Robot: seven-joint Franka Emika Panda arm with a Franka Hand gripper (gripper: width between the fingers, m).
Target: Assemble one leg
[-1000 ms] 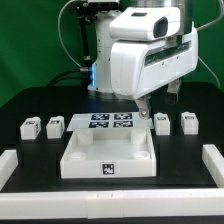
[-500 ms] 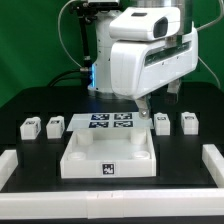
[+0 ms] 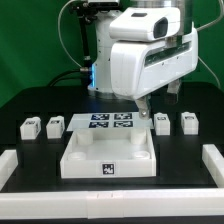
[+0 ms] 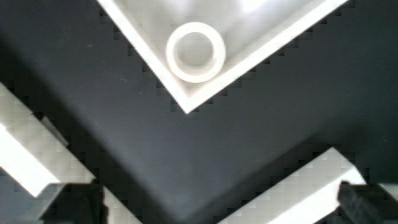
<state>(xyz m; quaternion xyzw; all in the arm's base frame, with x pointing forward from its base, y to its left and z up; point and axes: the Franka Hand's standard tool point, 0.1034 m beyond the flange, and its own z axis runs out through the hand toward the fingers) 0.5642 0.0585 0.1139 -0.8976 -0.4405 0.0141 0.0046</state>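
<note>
Four small white legs with square tags stand on the black table: two at the exterior view's left point(image 3: 30, 127) point(image 3: 55, 125) and two at its right point(image 3: 162, 122) point(image 3: 188, 122). The large white square piece point(image 3: 108, 155) lies at the front centre. One of its corners, with a round socket point(image 4: 196, 50), shows in the wrist view. My gripper point(image 3: 143, 107) hangs above the table at the front right, with both fingers showing. In the wrist view the gripper point(image 4: 214, 205) is open and empty, with its dark fingertips point(image 4: 64, 204) far apart. No leg shows in the wrist view.
The marker board point(image 3: 110, 123) lies flat behind the square piece. White rails border the table at the front left point(image 3: 12, 165), the front point(image 3: 110, 192) and the right point(image 3: 214, 160). The arm's white body point(image 3: 145, 60) fills the upper middle.
</note>
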